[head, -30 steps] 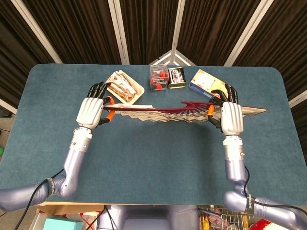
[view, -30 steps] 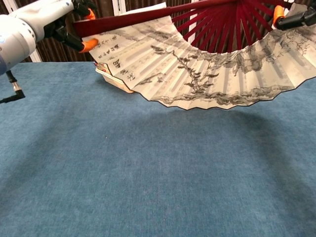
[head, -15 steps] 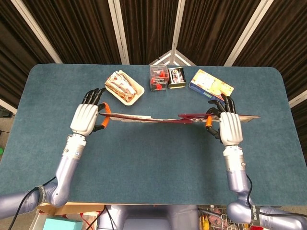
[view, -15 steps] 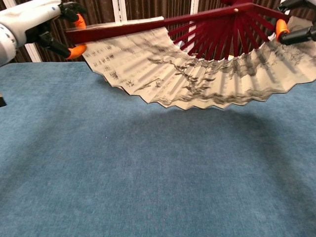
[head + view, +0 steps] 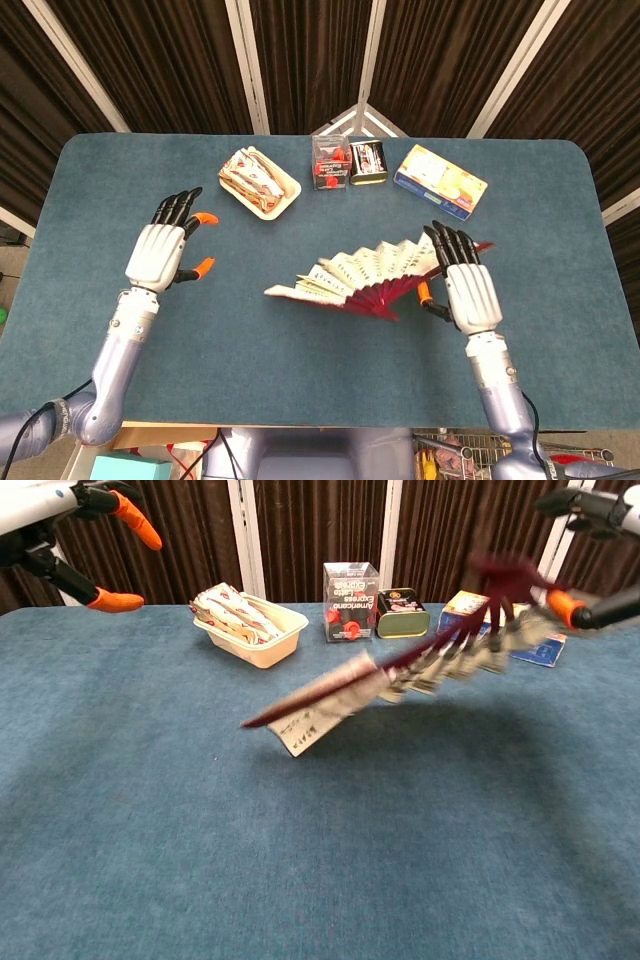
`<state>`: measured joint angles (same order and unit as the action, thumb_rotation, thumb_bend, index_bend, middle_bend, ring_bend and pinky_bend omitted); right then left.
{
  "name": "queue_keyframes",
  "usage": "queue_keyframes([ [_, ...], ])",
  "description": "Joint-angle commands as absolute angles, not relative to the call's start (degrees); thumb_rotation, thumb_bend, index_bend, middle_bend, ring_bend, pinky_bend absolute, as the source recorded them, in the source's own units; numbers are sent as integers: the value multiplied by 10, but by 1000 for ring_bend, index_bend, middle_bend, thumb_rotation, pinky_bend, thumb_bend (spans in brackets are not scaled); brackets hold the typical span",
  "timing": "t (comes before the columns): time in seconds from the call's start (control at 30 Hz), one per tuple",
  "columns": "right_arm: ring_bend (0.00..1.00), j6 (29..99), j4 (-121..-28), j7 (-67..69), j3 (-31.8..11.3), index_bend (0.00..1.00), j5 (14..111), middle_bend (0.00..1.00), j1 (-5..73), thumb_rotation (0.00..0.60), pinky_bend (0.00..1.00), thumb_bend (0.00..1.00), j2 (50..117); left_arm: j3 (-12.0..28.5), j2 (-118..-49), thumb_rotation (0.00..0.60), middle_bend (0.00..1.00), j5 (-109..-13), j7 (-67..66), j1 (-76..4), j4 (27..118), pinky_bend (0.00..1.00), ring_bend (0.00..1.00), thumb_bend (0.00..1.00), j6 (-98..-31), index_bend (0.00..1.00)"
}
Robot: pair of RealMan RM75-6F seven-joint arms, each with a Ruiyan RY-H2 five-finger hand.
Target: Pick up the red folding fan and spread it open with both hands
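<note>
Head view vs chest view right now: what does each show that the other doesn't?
Head view only: both forearms, the whole right hand, and the fan seen from above.
Chest view only: the gap under the fan's free end, clear of the table.
Both: the left hand open and off the fan, the food tray, the clear box, the tin, the carton.

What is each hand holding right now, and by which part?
Left hand holds nothing, fingers apart. The red fan hangs blurred beside the right hand, near its rib end; whether that hand grips it cannot be told.
</note>
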<state>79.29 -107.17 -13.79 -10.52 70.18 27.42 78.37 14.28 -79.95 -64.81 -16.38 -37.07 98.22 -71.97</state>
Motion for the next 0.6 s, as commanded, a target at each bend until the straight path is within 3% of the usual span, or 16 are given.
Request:
queue_keyframes([
  [0.03,0,785,-1098,-159,-86,0,710,0,264,600,0,412,765,140,-792,600,0,-653,-158,-365,988,0,0,338,-719,288],
  [0.6,0,707,-1093,-348,7,0,738,0,260,600,0,360,664,125,-739,600,0,-680,-138,-333,1021,0,0,335,-724,270],
])
